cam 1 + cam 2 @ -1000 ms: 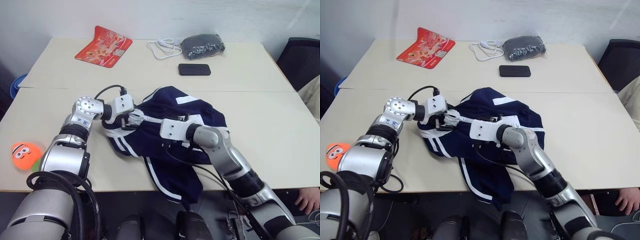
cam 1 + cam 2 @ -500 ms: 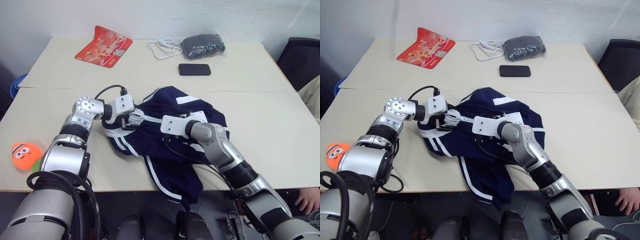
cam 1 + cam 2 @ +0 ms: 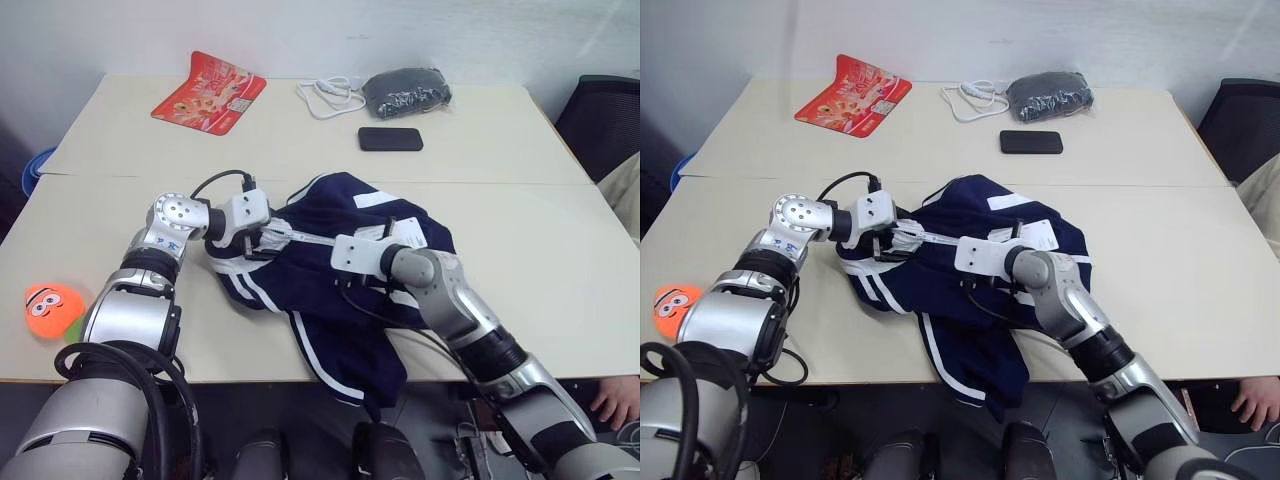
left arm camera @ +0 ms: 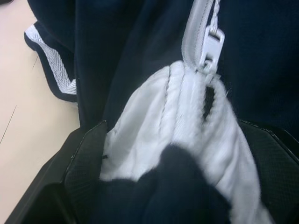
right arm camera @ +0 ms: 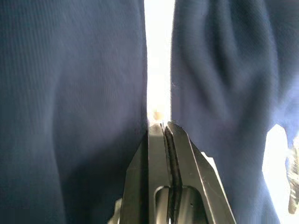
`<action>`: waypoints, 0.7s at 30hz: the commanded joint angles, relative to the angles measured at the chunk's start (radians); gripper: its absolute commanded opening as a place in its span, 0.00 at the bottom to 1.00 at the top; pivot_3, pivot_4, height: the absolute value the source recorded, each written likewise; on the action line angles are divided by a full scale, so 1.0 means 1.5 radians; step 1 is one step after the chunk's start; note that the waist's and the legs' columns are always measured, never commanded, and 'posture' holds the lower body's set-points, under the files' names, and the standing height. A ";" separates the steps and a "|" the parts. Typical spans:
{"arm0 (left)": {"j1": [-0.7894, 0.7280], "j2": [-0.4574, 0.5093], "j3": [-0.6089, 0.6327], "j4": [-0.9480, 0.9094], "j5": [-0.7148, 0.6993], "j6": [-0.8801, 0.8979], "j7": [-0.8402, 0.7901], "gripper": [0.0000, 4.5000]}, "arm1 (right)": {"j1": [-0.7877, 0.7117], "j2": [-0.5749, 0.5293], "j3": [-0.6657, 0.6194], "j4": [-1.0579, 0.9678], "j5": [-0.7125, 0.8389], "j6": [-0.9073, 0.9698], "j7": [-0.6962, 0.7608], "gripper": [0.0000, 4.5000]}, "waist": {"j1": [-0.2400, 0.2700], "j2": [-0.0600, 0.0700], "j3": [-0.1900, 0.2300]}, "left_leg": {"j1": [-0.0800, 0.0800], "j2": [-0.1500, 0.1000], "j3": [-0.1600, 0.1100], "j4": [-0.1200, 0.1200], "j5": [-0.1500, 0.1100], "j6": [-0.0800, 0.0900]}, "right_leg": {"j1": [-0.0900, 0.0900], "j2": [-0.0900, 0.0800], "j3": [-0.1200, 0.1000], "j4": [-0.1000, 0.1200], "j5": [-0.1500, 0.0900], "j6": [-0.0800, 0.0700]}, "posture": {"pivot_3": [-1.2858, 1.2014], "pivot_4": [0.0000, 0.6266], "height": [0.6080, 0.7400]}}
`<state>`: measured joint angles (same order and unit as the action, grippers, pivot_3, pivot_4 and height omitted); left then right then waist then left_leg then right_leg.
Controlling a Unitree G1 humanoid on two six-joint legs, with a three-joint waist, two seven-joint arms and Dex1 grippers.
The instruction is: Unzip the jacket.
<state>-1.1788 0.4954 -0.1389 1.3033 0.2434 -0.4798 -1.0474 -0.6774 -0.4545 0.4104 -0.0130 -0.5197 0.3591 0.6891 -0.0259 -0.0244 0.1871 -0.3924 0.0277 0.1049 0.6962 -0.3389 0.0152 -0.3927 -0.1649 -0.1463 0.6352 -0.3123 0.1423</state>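
My left gripper (image 4: 177, 186) grasps the soft jacket (image 3: 350, 300) collar; right gripper (image 5: 163, 128) clenched; I'd pinch the zipper pull (image 4: 211, 44) beyond my left fingers.

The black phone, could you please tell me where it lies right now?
In the left eye view the black phone lies flat on the far table, just beyond the jacket and in front of the dark grey bundle.

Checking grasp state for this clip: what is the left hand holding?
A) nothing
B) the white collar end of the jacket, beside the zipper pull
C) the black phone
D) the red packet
B: in the left wrist view, the left hand has the jacket's bunched white collar between its fingers, the zipper pull just beyond.
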 commanded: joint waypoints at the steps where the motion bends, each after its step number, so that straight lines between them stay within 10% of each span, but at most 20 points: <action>1: 0.011 0.003 -0.009 -0.002 0.009 -0.003 -0.001 1.00 | 0.012 -0.038 -0.057 -0.059 0.015 0.022 0.017 0.00 | 0.000 0.000 0.000 | 0.000 0.000 0.000 0.000 0.000 0.000 | 0.000 0.000 0.000 0.000 0.000 0.000 | 0.52 0.24 1.00; 21: 0.020 0.015 -0.010 0.001 0.013 -0.005 0.010 1.00 | 0.150 -0.230 -0.225 -0.057 0.072 -0.017 -0.006 0.00 | 0.000 0.000 0.000 | 0.000 0.000 0.000 0.000 0.000 0.000 | 0.000 0.000 0.000 -0.001 0.000 0.000 | 0.52 0.24 1.00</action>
<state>-1.1716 0.4968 -0.1383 1.3029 0.2432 -0.4894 -1.0354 -0.4662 -0.7661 0.1322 -0.0895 -0.4256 0.3485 0.6947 -0.0252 -0.0244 0.1871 -0.3925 0.0276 0.1057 0.6954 -0.3389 0.0152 -0.3924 -0.1651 -0.1467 0.6331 -0.3123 0.1423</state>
